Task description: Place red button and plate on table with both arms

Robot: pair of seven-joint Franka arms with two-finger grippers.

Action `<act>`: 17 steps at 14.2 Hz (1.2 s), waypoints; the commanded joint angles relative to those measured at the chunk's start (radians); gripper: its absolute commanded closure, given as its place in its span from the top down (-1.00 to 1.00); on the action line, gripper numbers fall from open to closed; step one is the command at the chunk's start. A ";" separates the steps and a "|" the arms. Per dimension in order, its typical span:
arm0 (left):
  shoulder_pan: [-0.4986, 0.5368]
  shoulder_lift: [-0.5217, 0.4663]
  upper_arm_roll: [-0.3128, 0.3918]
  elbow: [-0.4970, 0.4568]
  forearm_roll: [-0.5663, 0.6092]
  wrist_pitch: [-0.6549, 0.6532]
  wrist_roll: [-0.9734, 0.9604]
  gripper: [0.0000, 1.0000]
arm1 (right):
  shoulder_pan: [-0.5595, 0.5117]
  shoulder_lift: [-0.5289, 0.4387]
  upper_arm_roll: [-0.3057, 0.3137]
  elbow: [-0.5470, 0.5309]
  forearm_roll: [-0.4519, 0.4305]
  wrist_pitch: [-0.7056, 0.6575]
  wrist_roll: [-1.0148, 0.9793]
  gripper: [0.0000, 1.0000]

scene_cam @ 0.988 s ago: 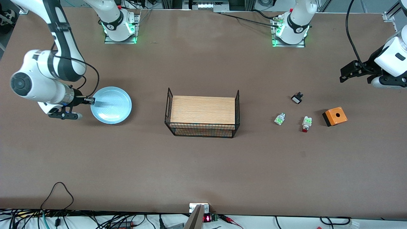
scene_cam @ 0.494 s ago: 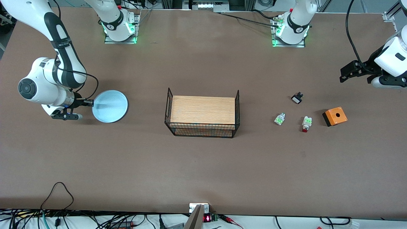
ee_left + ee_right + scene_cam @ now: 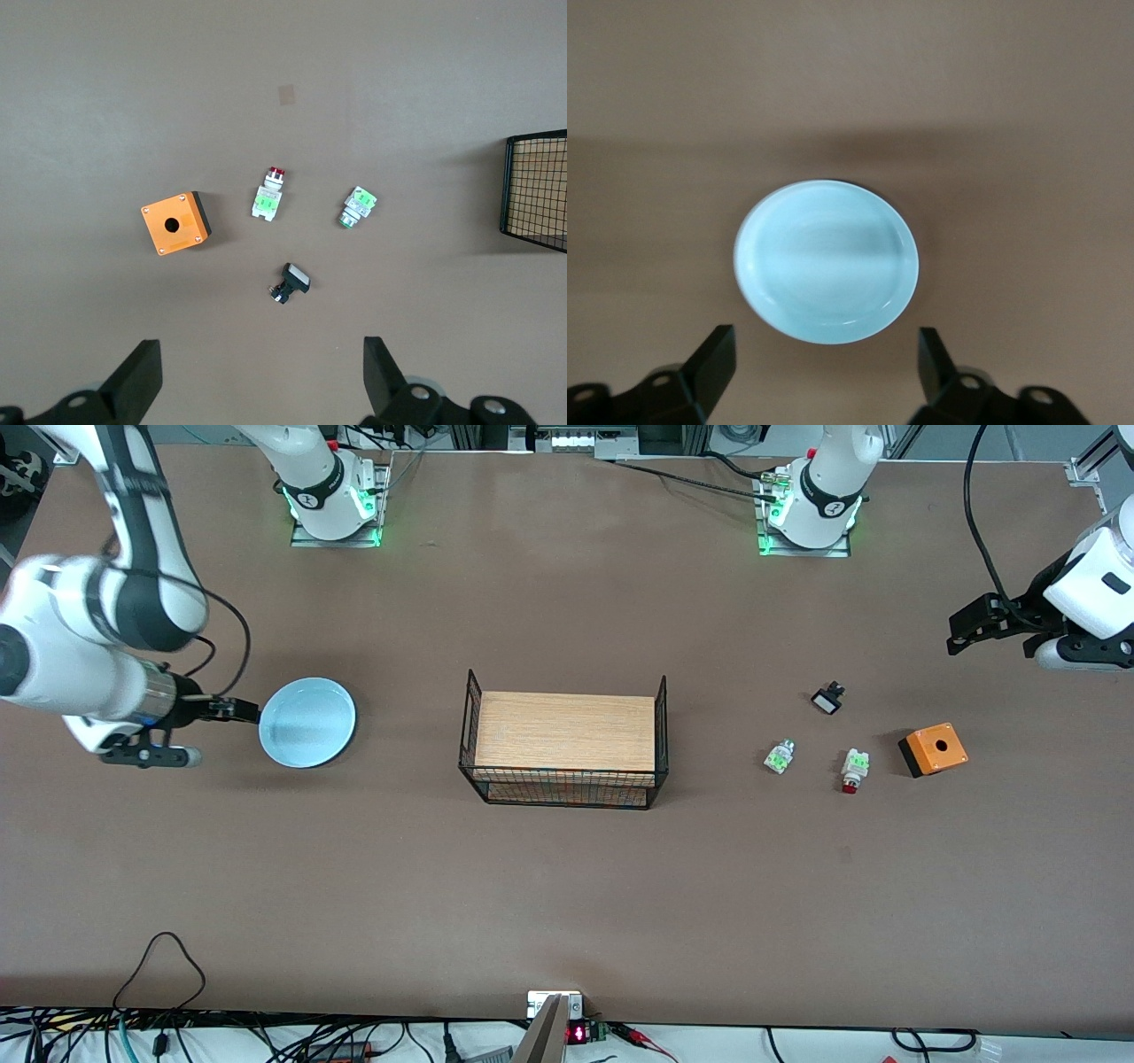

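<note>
The pale blue plate (image 3: 307,722) lies flat on the brown table (image 3: 567,886) toward the right arm's end. My right gripper (image 3: 232,710) is open well above the table, moving away from the plate, touching nothing. In the right wrist view the plate (image 3: 826,262) lies a little way out from the open right gripper (image 3: 826,345). The red button (image 3: 853,769) lies on the table toward the left arm's end, next to the orange box. My left gripper (image 3: 970,624) waits open above that end. In the left wrist view the red button (image 3: 268,196) lies well clear of the empty left gripper (image 3: 261,354).
A black wire rack (image 3: 563,740) with a wooden top stands mid-table. Beside the red button lie an orange box with a hole (image 3: 933,749), a whitish-green part (image 3: 779,756) and a small black part (image 3: 827,698). Cables run along the table edge nearest the camera.
My right gripper opened and let go of the plate, then drew back toward the right arm's end. The plate settled flat on the table. The left arm has not moved.
</note>
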 commanded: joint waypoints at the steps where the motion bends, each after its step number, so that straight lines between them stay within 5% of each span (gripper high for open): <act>1: 0.007 -0.001 -0.007 0.015 0.014 -0.019 -0.006 1.00 | 0.026 0.003 0.000 0.187 -0.004 -0.165 0.015 1.00; 6: 0.008 -0.001 -0.006 0.015 0.013 -0.019 -0.007 1.00 | 0.039 -0.028 -0.009 0.409 -0.012 -0.397 0.014 1.00; 17: 0.011 -0.001 -0.004 0.015 0.013 -0.019 -0.007 1.00 | 0.018 -0.100 -0.028 0.385 -0.056 -0.422 -0.011 1.00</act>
